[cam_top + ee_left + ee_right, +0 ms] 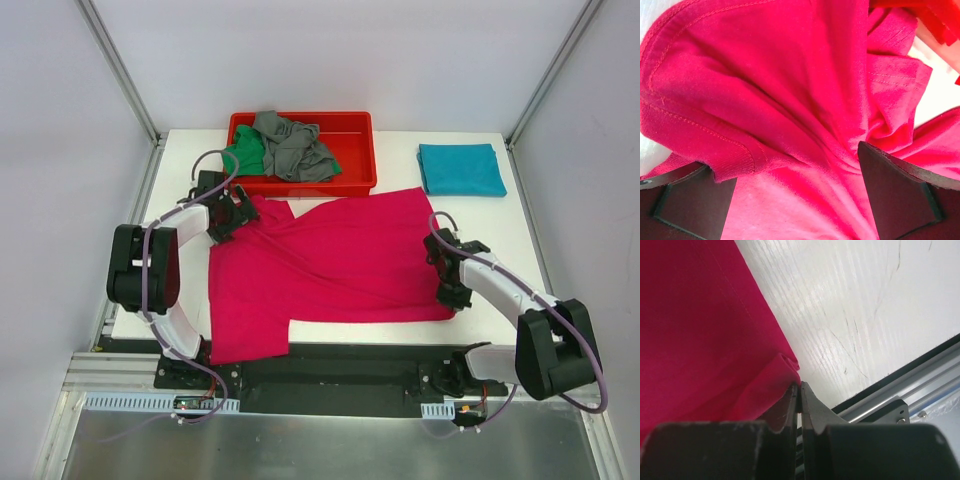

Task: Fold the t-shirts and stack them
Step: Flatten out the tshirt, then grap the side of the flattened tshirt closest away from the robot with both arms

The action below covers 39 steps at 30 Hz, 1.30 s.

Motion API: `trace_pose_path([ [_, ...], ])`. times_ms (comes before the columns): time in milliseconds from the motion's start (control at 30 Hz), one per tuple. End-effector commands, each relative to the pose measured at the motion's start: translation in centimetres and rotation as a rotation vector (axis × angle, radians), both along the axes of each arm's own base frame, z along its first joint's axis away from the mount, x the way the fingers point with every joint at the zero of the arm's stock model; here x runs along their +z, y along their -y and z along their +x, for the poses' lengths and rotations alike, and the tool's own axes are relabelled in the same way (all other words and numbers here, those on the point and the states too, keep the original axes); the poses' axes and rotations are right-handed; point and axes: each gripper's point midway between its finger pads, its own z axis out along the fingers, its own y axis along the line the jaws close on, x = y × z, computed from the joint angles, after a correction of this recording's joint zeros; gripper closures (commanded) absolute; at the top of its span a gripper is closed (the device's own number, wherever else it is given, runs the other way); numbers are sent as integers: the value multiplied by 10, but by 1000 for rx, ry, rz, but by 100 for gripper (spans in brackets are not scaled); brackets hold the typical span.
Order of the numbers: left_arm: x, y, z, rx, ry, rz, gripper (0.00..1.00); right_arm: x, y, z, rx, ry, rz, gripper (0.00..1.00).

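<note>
A magenta-pink fabric t-shirt [340,255] lies spread over the middle of the white bench [520,230]. Its lower part reaches the near edge, and one flap hangs past that edge towards the near-left corner. The left hand [228,215] sits on the shirt's far-left part, just in front of the rectangular red plastic tray [362,150]. In the left wrist view its two dark fingers [695,200] stand wide apart, with bunched pink cloth and a ribbed hem heaped between them; they are not clamped on it. The right hand [452,290] is at the shirt's near-right corner, close to the near edge of the bench. Its fingertips [805,400] are pressed together, and the shirt's edge rises in a small roll into them, so it is pinching the hem.

The tray stands at the far edge, centre. A crumpled grey fabric t-shirt [295,145] and a green fabric t-shirt [245,152] lie in it, the green one at its left end. A teal fabric t-shirt [460,169], folded into a flat rectangle, rests near the far-right corner, apart from the pink one.
</note>
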Motion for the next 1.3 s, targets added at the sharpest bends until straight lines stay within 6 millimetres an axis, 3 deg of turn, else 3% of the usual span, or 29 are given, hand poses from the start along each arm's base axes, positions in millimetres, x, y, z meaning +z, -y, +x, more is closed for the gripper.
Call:
trace_pose_path([
  [0,-10,13,-12,-77,-31,-28,1,3,-2,8,22,46,33,94],
  [100,7,10,-35,-73,3,-1,1,3,-7,11,47,67,65,94],
  [233,27,-5,-86,3,8,40,1,2,-16,16,84,82,117,94],
  [367,12,0,-143,8,-37,-15,1,-2,-19,16,101,82,134,94],
  [433,7,7,-162,-7,-52,-54,1,-5,-19,15,107,74,137,94],
  [600,4,25,-183,-60,-64,-107,1,-9,-20,13,111,68,148,94],
  [767,-12,11,-174,-48,-110,13,1,-9,-20,13,112,73,150,94],
  [1000,-20,18,-111,-58,-93,58,1,-12,-13,16,87,76,138,95],
  [1133,-7,28,-64,-103,-30,65,1,-14,-12,20,68,81,164,95],
  [1267,16,44,-52,-163,25,3,1,-13,-11,24,58,94,175,95],
])
